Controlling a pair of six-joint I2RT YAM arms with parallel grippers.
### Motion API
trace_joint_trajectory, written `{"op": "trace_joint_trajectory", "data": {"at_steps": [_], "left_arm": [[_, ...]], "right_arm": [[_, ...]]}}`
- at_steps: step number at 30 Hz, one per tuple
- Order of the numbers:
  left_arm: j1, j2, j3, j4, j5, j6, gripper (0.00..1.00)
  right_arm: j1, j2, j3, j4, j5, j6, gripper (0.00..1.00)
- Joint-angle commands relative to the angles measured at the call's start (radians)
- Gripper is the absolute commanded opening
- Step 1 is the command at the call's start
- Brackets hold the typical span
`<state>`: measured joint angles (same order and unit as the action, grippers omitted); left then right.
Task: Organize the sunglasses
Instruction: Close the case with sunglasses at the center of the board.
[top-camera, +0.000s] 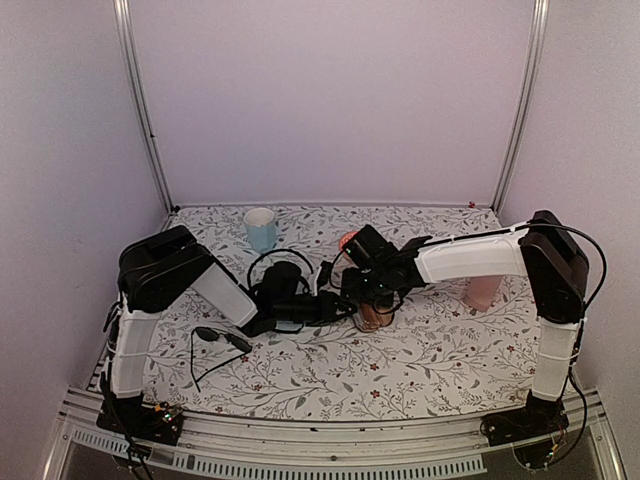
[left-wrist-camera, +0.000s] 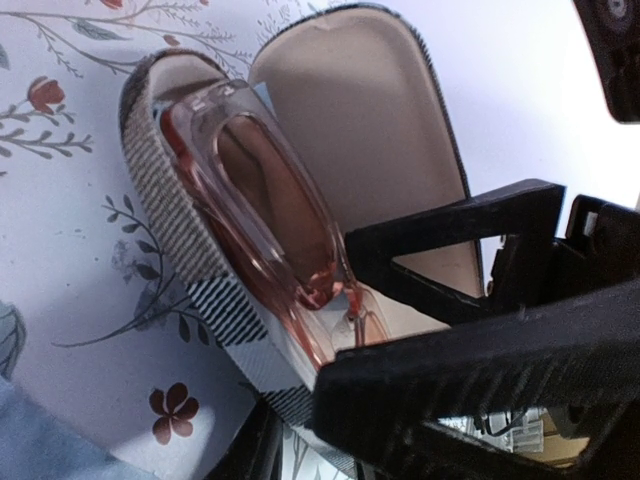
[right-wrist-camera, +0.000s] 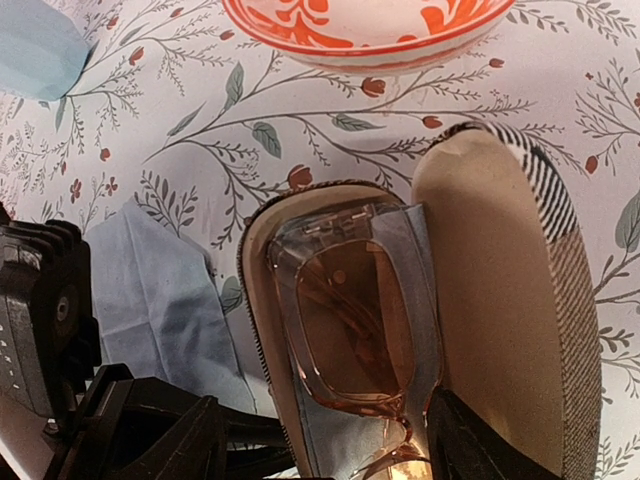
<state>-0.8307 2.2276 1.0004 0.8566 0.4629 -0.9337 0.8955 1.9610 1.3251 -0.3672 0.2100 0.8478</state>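
The pinkish see-through sunglasses (right-wrist-camera: 352, 318) lie folded in the lower half of an open case (right-wrist-camera: 500, 270) with a striped woven outside and beige lining. My left gripper (left-wrist-camera: 335, 312) is partly open at that half of the case (left-wrist-camera: 165, 190), with the pink glasses (left-wrist-camera: 270, 200) running between its fingers. My right gripper (right-wrist-camera: 320, 432) hovers open over the same case. One finger (right-wrist-camera: 480, 445) is by the hinge crease and the other (right-wrist-camera: 150, 430) is off to the side over a blue cloth. The black sunglasses (top-camera: 218, 338) lie unfolded on the table at the front left.
An orange-patterned bowl (right-wrist-camera: 370, 30) stands just beyond the case. A pale blue cup (top-camera: 260, 228) is at the back. A pink case (top-camera: 482, 292) stands under the right arm. A blue cloth (right-wrist-camera: 160, 300) lies beside the open case. A black cable (top-camera: 268, 262) loops by the left wrist.
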Motion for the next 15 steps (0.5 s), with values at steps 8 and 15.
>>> {"op": "trace_joint_trajectory", "data": {"at_steps": [8, 15], "left_arm": [[-0.018, 0.037, -0.018, -0.022, 0.011, 0.012, 0.24], [-0.018, 0.029, -0.025, -0.019, 0.005, 0.009, 0.24]], "right_arm": [[0.014, -0.010, 0.016, 0.015, -0.071, -0.002, 0.69], [0.021, -0.004, 0.053, -0.035, -0.023, -0.018, 0.73]]}}
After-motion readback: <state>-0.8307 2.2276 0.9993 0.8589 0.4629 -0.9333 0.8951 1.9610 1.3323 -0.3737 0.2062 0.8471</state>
